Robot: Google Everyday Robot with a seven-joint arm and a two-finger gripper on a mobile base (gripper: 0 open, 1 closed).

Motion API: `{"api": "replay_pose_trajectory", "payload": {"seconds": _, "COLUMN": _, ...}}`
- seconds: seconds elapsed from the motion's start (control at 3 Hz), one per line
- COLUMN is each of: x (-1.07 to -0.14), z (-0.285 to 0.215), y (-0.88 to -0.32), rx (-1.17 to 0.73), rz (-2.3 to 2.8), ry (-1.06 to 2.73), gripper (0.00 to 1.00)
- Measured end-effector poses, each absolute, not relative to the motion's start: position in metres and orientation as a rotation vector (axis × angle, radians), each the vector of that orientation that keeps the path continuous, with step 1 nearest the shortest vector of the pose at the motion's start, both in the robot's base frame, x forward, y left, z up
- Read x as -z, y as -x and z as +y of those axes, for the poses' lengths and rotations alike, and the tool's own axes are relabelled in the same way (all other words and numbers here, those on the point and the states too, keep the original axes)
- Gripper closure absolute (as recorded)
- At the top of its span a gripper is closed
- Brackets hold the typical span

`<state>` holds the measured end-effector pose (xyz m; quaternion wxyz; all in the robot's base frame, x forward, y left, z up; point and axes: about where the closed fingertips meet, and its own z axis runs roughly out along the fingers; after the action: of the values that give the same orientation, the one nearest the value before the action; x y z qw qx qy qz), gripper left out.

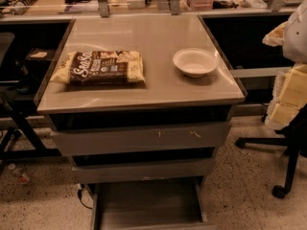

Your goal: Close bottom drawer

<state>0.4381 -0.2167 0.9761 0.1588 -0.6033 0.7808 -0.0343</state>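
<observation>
The bottom drawer (148,202) of the grey cabinet is pulled out toward me, and its shallow flat tray looks empty. Its narrow front strip (153,225) lies at the lower edge of the camera view. Above it, the middle front (144,170) and the scratched top front (141,138) each stick out a little, with dark gaps over them. My gripper is in view at the right edge. A pale rounded shape (295,30) at the right edge may be part of my arm.
On the cabinet top (158,87) lie a brown-and-white snack bag (100,67) and a white bowl (194,62). An office chair base (283,162) stands on the speckled floor at the right. A cable (82,195) hangs at the cabinet's lower left. Black desk legs (19,128) stand to the left.
</observation>
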Motion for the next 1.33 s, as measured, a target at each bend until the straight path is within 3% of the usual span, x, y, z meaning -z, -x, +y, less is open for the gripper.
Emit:
{"api": "replay_pose_trajectory", "payload": {"seconds": 0.33, "x": -0.9761, "z": -0.2167, "y": -0.4381, "rx": 0.098, "rz": 2.232, "ry": 1.725, "gripper": 0.00}}
{"api": "replay_pose_trajectory", "payload": {"seconds": 1.33, "x": -0.9762, "z": -0.2167, "y": -0.4381, "rx": 0.098, "rz": 2.232, "ry": 1.725, "gripper": 0.66}}
